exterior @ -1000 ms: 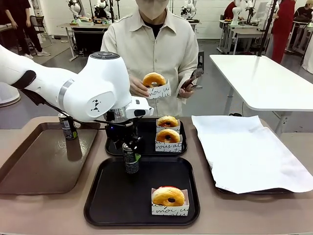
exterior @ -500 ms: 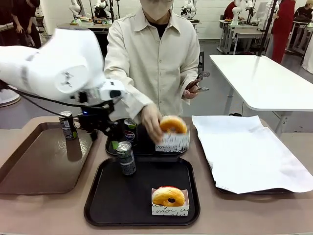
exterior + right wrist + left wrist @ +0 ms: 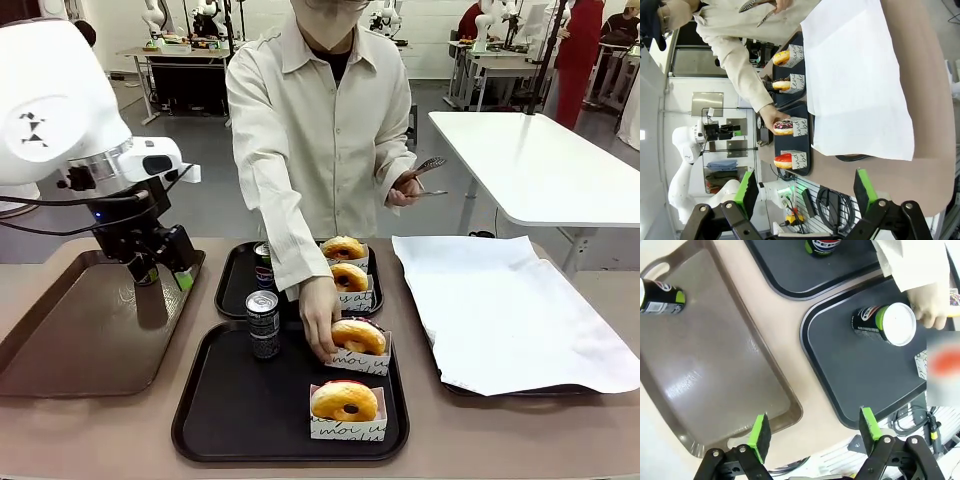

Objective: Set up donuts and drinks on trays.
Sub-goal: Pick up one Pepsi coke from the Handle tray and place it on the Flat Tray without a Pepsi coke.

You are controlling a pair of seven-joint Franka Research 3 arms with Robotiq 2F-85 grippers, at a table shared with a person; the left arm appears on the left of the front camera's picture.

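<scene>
On the near black tray (image 3: 210, 410) a dark can (image 3: 263, 324) stands upright, with an iced donut (image 3: 344, 401) in its sleeve at the front. A person's hand (image 3: 319, 318) holds another sleeved donut (image 3: 358, 338) down on this tray. The far black tray (image 3: 232, 290) carries a Pepsi can (image 3: 264, 266) and two donuts (image 3: 343, 248) (image 3: 349, 277). My left gripper (image 3: 165, 272) hangs open and empty over the brown tray. In the left wrist view the left gripper (image 3: 814, 427) is open, with the can (image 3: 885, 325) ahead. My right gripper (image 3: 806, 192) is open, far from the donuts (image 3: 783, 127).
The long brown tray (image 3: 80, 340) lies at the left with one can (image 3: 660, 297) on it. A white-paper-lined tray (image 3: 500, 310) fills the right side. The person's other hand holds metal tongs (image 3: 425, 168) above the table.
My left gripper let go of the can on the near tray and drew back left over the brown tray. The person lowered a donut onto the near tray.
</scene>
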